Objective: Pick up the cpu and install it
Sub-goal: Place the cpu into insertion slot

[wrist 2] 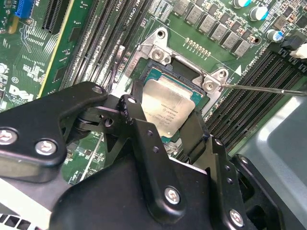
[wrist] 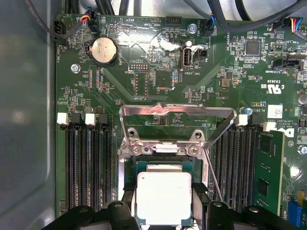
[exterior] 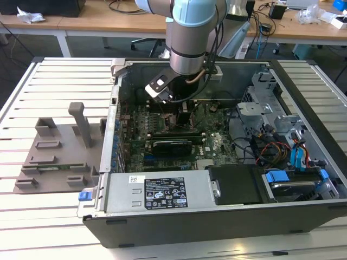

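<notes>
**CPU pinched over the open socket**

The end effector [wrist 2: 163, 114] pinches the cpu [wrist 2: 169, 106] by two opposite edges, with one black finger [wrist 2: 139, 129] on each side. The cpu is just over the socket [wrist: 163, 165], between the rows of memory slots [wrist: 88, 163] on the motherboard [wrist: 158, 72]. The metal retaining frame [wrist: 177, 111] is folded open beside it. I cannot tell if the chip is seated. I judge it light, stiff and smooth, but fragile underneath, so the thin edges are the right place to hold it, level and gently.

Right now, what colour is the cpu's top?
Silver-grey; the cpu shows best in the first wrist view.
</notes>
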Controlling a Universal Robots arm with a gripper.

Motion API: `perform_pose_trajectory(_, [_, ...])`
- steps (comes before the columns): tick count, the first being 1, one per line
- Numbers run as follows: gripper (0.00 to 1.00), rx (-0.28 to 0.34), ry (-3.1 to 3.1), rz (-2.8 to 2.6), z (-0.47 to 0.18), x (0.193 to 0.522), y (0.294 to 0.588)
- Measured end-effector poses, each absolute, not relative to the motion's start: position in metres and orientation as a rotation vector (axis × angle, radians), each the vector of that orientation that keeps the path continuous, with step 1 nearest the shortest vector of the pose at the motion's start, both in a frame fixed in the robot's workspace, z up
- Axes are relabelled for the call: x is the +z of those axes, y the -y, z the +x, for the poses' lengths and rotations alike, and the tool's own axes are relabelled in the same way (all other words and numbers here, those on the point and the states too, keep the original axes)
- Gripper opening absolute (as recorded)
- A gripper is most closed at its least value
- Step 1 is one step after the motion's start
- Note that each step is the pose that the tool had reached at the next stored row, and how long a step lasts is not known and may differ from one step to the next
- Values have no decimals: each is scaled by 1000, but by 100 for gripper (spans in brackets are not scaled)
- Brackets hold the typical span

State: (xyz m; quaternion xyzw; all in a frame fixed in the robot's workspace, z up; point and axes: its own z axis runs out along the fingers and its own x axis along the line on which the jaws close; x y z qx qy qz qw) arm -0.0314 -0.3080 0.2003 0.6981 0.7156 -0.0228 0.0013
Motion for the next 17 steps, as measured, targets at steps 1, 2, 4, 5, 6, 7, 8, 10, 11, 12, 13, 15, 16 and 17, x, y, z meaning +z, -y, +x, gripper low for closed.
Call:
perform_pose_trajectory(1, [56, -72, -2246, 2191, -31, 200, 308])
perform_pose_trajectory(2, [62, -72, -2246, 2191, -31, 200, 308])
perform_pose_trajectory(4, [62, -72, -2246, 2191, -31, 200, 308])
perform_pose_trajectory(5, [62, -72, -2246, 2191, -31, 200, 308])
perform_pose_trajectory(6, [62, -72, -2246, 2191, -31, 200, 308])
perform_pose_trajectory(7, [62, -72, -2246, 2191, -31, 200, 308])
perform_pose_trajectory(8, [62, -73, -2246, 2191, -31, 200, 309])
perform_pose_trajectory(10, [62, -73, -2245, 2192, -31, 200, 310])
perform_pose_trajectory(11, [62, -73, -2245, 2192, -31, 200, 311])
perform_pose_trajectory(12, [62, -73, -2244, 2192, -31, 200, 311])
perform_pose_trajectory(13, [62, -73, -2244, 2193, -31, 200, 311])
perform_pose_trajectory(15, [62, -73, -2244, 2193, -31, 200, 311])
perform_pose_trajectory(16, [62, -73, -2244, 2193, -31, 201, 312])
perform_pose_trajectory(17, [62, -73, -2244, 2193, -31, 202, 311])
